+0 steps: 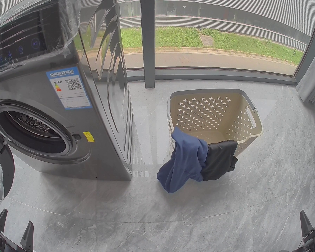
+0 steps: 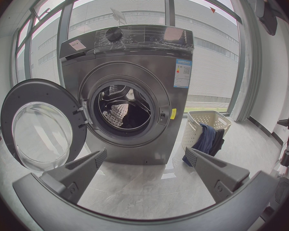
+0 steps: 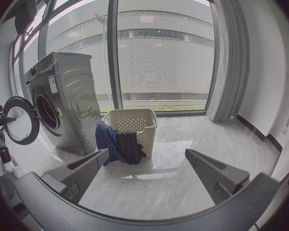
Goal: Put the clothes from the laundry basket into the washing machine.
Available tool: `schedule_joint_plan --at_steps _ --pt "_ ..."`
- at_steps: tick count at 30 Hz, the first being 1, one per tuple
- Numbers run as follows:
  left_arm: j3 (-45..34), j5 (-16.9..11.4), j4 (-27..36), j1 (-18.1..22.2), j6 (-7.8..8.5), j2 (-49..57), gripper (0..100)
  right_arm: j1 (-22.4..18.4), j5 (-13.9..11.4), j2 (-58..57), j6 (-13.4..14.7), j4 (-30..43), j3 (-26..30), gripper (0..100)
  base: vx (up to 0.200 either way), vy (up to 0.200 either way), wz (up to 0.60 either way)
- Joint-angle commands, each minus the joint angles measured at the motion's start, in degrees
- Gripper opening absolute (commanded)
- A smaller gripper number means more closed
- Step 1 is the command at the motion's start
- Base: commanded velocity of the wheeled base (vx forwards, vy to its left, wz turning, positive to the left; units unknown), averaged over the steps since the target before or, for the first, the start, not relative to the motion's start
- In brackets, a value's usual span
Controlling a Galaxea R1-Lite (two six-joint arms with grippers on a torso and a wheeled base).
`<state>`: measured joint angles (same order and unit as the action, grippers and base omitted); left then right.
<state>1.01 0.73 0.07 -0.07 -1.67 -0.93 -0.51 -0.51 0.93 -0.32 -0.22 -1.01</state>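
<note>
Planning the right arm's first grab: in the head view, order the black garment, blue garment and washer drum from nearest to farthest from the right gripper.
From the right gripper:
1. black garment, draped over the basket rim, on the right.
2. blue garment, just left of it.
3. washer drum, far left.

Grey left tool (image 2: 145,151), wedge-shaped fingers (image 2: 215,174)

Beige laundry basket (image 1: 208,91) on floor beside grey washing machine (image 1: 105,98). Blue garment (image 1: 183,161), black garment (image 1: 218,158) draped over near rim. Door (image 2: 41,122) open; possibly dark cloth (image 2: 133,121) inside drum.
</note>
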Motion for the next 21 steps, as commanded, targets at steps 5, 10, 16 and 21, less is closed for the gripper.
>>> schedule_joint_plan --at_steps 5,10,16,21 --pt "-0.9 0.1 -0.1 0.0 -0.18 0.6 100 0.0 0.0 -0.8 0.0 0.0 1.0 100 0.040 0.000 0.00" --pt "-0.9 0.0 0.0 0.0 -0.18 0.6 100 0.0 0.0 -0.8 0.0 0.0 1.0 100 0.000 -0.040 0.00" --pt "-0.9 0.0 0.0 0.0 -0.09 0.6 100 0.0 0.0 -0.8 0.0 0.0 1.0 100 0.000 -0.200 0.00" --pt "-0.9 0.1 0.0 0.0 -0.18 0.6 100 0.0 0.0 -0.8 0.0 0.0 1.0 100 0.000 -0.200 0.00"
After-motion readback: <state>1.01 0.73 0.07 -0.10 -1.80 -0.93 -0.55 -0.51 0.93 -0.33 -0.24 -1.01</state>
